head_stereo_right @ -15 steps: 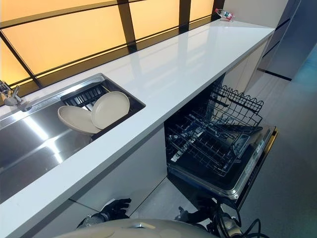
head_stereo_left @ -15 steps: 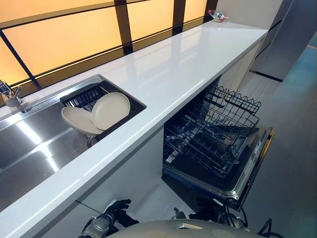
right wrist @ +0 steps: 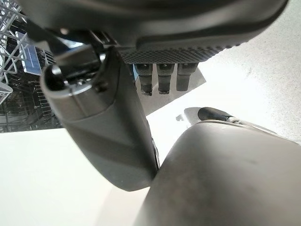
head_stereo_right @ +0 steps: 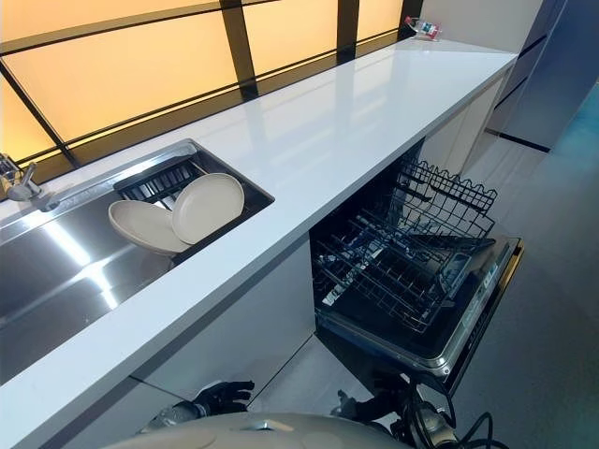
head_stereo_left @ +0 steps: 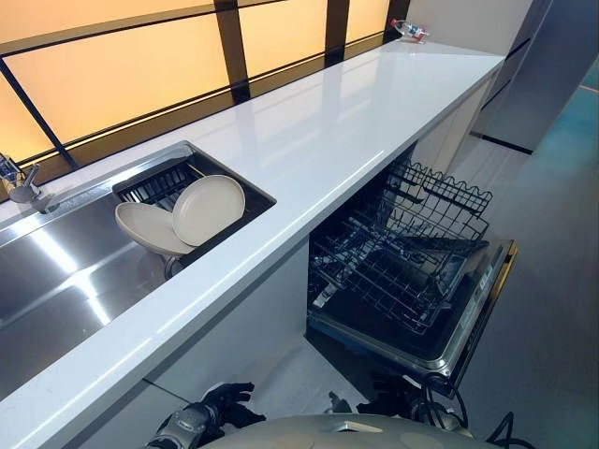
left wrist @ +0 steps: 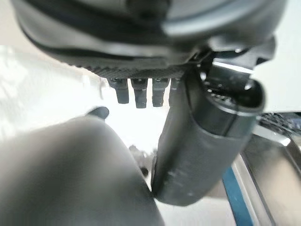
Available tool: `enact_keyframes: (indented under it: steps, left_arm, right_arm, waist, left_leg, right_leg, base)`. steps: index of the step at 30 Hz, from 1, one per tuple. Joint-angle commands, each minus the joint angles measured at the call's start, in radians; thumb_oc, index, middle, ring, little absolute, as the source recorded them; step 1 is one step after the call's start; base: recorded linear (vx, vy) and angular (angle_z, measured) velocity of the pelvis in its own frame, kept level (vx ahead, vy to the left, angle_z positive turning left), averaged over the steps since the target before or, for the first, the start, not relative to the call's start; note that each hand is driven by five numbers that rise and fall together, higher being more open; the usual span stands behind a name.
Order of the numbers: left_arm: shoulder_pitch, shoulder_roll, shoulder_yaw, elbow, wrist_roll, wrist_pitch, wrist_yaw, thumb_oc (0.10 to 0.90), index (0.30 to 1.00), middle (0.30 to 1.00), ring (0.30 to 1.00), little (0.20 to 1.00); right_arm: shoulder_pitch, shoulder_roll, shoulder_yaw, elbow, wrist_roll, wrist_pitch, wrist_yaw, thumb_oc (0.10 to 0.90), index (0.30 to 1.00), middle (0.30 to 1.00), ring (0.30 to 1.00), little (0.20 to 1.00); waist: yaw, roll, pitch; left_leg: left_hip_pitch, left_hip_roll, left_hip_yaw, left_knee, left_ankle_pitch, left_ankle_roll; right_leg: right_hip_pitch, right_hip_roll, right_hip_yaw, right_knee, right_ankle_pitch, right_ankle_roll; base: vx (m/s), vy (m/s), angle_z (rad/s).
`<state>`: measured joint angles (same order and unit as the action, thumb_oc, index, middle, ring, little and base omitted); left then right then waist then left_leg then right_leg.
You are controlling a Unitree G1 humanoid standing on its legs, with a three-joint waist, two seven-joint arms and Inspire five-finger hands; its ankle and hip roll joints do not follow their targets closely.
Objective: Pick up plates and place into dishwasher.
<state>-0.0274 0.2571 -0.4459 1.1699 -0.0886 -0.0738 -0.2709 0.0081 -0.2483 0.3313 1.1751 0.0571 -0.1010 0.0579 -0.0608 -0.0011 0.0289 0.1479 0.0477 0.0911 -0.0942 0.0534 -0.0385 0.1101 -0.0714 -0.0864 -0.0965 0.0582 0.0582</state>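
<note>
Two cream plates lean in a dark rack at the right end of the sink: a round one (head_stereo_left: 208, 208) upright in front, and another (head_stereo_left: 150, 227) tilted to its left. The dishwasher stands open below the counter, its wire rack (head_stereo_left: 402, 262) pulled out over the lowered door (head_stereo_left: 473, 313). My left hand (head_stereo_left: 223, 404) hangs low in front of the cabinet, far below the plates, fingers relaxed and holding nothing (left wrist: 202, 141). My right hand (head_stereo_right: 363, 408) hangs low near the dishwasher door, also open and holding nothing (right wrist: 103, 122).
A long white counter (head_stereo_left: 328, 131) runs from the steel sink basin (head_stereo_left: 65, 271) to the far wall, where a small bottle (head_stereo_left: 410, 30) lies on its side. A faucet (head_stereo_left: 23, 185) sits at the sink's left. Grey tall cabinets (head_stereo_left: 547, 75) stand beyond the dishwasher.
My left hand has shifted slightly. The plates and the dishwasher rack have not moved.
</note>
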Motion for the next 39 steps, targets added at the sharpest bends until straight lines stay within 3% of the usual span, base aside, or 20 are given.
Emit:
enact_keyframes:
  steps: [1,2,4,8,12,15,16,20,22,27,33,36,39]
  left_arm:
    - [-0.131,-0.045,-0.089,-0.088,0.091,-0.109,-0.031,0.8,0.9,0.9,0.9,0.9]
    - [-0.14,-0.03,-0.118,-0.133,0.131,-0.123,-0.027,0.8,0.9,0.9,0.9,0.9]
    - [-0.166,0.006,-0.15,-0.273,0.089,-0.079,-0.067,0.8,0.9,0.9,0.9,0.9]
    - [-0.224,0.096,-0.185,-0.575,0.016,0.045,-0.154,0.8,0.9,0.9,0.9,0.9]
    - [-0.299,0.18,-0.168,-0.865,-0.041,0.226,-0.226,0.8,0.9,0.9,0.9,0.9]
    - [-0.377,0.222,-0.134,-1.088,-0.247,0.4,-0.341,0.8,0.9,0.9,0.9,0.9]
    - [-0.379,0.224,-0.133,-1.094,-0.255,0.406,-0.344,0.8,0.9,0.9,0.9,0.9]
    - [-0.455,0.265,-0.113,-1.252,-0.507,0.492,-0.381,0.8,0.9,0.9,0.9,0.9]
    - [-0.491,0.281,-0.1,-1.307,-0.6,0.504,-0.367,0.8,0.9,0.9,0.9,0.9]
    - [-0.574,0.332,-0.044,-1.377,-0.644,0.391,-0.276,0.8,0.9,0.9,0.9,0.9]
    - [-0.638,0.362,0.015,-1.431,-0.756,0.36,-0.203,0.8,0.9,0.9,0.9,0.9]
    - [-0.666,0.361,0.047,-1.426,-0.821,0.333,-0.126,0.8,0.9,0.9,0.9,0.9]
    - [-0.696,0.371,0.103,-1.398,-0.817,0.258,-0.002,0.8,0.9,0.9,0.9,0.9]
  right_arm:
    - [-0.081,0.018,0.043,-0.005,-0.005,0.015,0.035,0.8,0.9,0.9,0.9,0.9]
    - [-0.083,0.015,0.047,-0.009,-0.002,0.02,0.035,0.8,0.9,0.9,0.9,0.9]
    - [-0.086,0.003,0.058,-0.021,-0.003,0.029,0.043,0.8,0.9,0.9,0.9,0.9]
    - [-0.078,-0.014,0.058,-0.045,-0.002,0.038,0.038,0.8,0.9,0.9,0.9,0.9]
    - [-0.063,-0.023,0.063,-0.064,0.003,0.046,0.023,0.8,0.9,0.9,0.9,0.9]
    - [-0.057,-0.019,0.061,-0.041,0.029,0.03,0.01,0.8,0.9,0.9,0.9,0.9]
    - [-0.058,-0.019,0.061,-0.041,0.03,0.03,0.01,0.8,0.9,0.9,0.9,0.9]
    - [-0.063,-0.024,0.068,-0.03,0.063,0.038,0.003,0.8,0.9,0.9,0.9,0.9]
    - [-0.06,-0.03,0.073,-0.03,0.067,0.041,0.001,0.8,0.9,0.9,0.9,0.9]
    - [-0.042,-0.028,0.08,-0.028,0.077,0.039,-0.009,0.8,0.9,0.9,0.9,0.9]
    - [-0.047,-0.018,0.086,-0.015,0.098,0.045,-0.009,0.8,0.9,0.9,0.9,0.9]
    - [-0.053,-0.012,0.091,-0.008,0.107,0.052,-0.012,0.8,0.9,0.9,0.9,0.9]
    - [-0.048,-0.005,0.093,-0.007,0.112,0.052,-0.018,0.8,0.9,0.9,0.9,0.9]
  waist:
    - [-0.015,0.009,0.064]
    - [-0.018,0.012,0.064]
    - [-0.024,0.02,0.068]
    - [-0.025,0.035,0.071]
    - [-0.021,0.045,0.072]
    - [-0.009,0.048,0.063]
    - [-0.009,0.048,0.063]
    - [-0.005,0.053,0.052]
    - [-0.005,0.056,0.048]
    - [0.003,0.056,0.039]
    - [0.011,0.052,0.031]
    - [0.013,0.05,0.028]
    - [0.012,0.046,0.024]
  left_leg:
    - [0.012,-0.056,-0.027,0.007,-0.084,0.039]
    - [0.011,-0.055,-0.025,0.007,-0.083,0.038]
    - [0.011,-0.055,-0.024,0.007,-0.083,0.039]
    - [0.006,-0.058,-0.033,0.007,-0.081,0.041]
    - [-0.004,-0.057,-0.044,0.007,-0.072,0.044]
    - [-0.011,-0.061,-0.057,0.007,-0.071,0.048]
    - [-0.011,-0.061,-0.058,0.007,-0.071,0.048]
    - [-0.014,-0.06,-0.063,0.007,-0.07,0.044]
    - [-0.016,-0.059,-0.064,0.007,-0.069,0.041]
    - [-0.021,-0.057,-0.068,0.007,-0.067,0.034]
    - [-0.023,-0.06,-0.076,0.007,-0.065,0.031]
    - [-0.023,-0.059,-0.074,0.007,-0.065,0.029]
    - [-0.02,-0.059,-0.073,0.007,-0.066,0.027]
  right_leg:
    - [0.028,0.042,-0.003,0.029,-0.039,0.019]
    - [0.026,0.042,0.0,0.03,-0.039,0.02]
    - [0.023,0.042,0.004,0.031,-0.038,0.021]
    - [0.018,0.04,0.006,0.033,-0.036,0.027]
    - [0.011,0.036,0.003,0.033,-0.032,0.03]
    - [0.014,0.031,-0.007,0.025,-0.029,0.033]
    - [0.014,0.031,-0.008,0.025,-0.029,0.033]
    - [0.016,0.026,-0.011,0.02,-0.025,0.033]
    - [0.018,0.025,-0.012,0.015,-0.023,0.032]
    - [0.021,0.02,-0.021,0.01,-0.021,0.033]
    - [0.021,0.019,-0.027,0.009,-0.022,0.03]
    - [0.023,0.018,-0.032,0.009,-0.023,0.029]
    - [0.024,0.018,-0.036,0.009,-0.025,0.028]
  base:
    - [0.0,0.0,0.0]
    - [-0.02,0.04,-0.03]
    - [-0.03,0.04,-0.07]
    - [-0.02,0.021,-0.06]
    - [-0.03,0.011,-0.01]
    - [-0.03,-0.012,0.03]
    - [-0.01,-0.025,0.08]
    - [-0.01,-0.015,0.14]
    - [-0.01,-0.003,0.02]
    - [-0.01,-0.012,0.03]
    - [-0.01,-0.009,0.04]
    - [0.0,-0.009,0.08]
    - [0.02,-0.012,0.04]
